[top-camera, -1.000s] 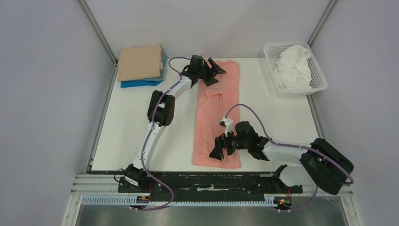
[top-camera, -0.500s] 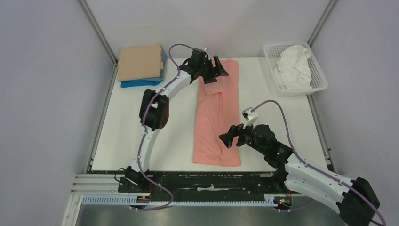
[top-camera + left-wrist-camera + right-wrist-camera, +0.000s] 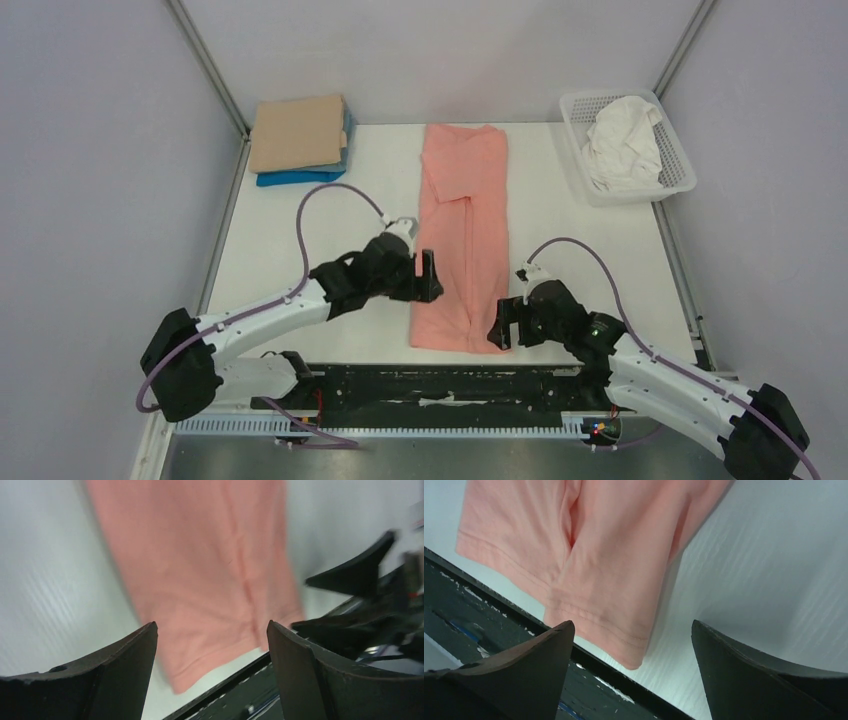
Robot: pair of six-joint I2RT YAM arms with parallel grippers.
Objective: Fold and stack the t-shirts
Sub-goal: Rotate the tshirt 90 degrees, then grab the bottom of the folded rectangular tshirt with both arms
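**Pink shirt lies in a long strip, both pincers open at its near end**

The salmon-pink t-shirt [image 3: 462, 235] lies flat on the middle of the white table [image 3: 300, 260]. It is folded lengthwise into a narrow strip that runs from the far edge almost to the near edge. A fold line runs down its length, and its hem sits just short of the black rail [image 3: 450, 385] where the arms are mounted.

The left pincer [image 3: 432, 278] is at the strip's left edge, towards the near half. Its jaws are spread wide and hold nothing, and the left wrist view shows the pink cloth [image 3: 200, 565] between and beyond the fingers. The right pincer [image 3: 500, 328] is at the strip's near right corner, also spread wide and empty. Its wrist view looks down on the stitched hem corner [image 3: 599, 555].

At the far left corner, well apart from the pink shirt, a folded tan t-shirt [image 3: 297, 132] rests on a folded blue t-shirt [image 3: 300, 177]. At the far right corner, a white t-shirt [image 3: 622, 140] lies crumpled in a white lattice basket [image 3: 676, 176].
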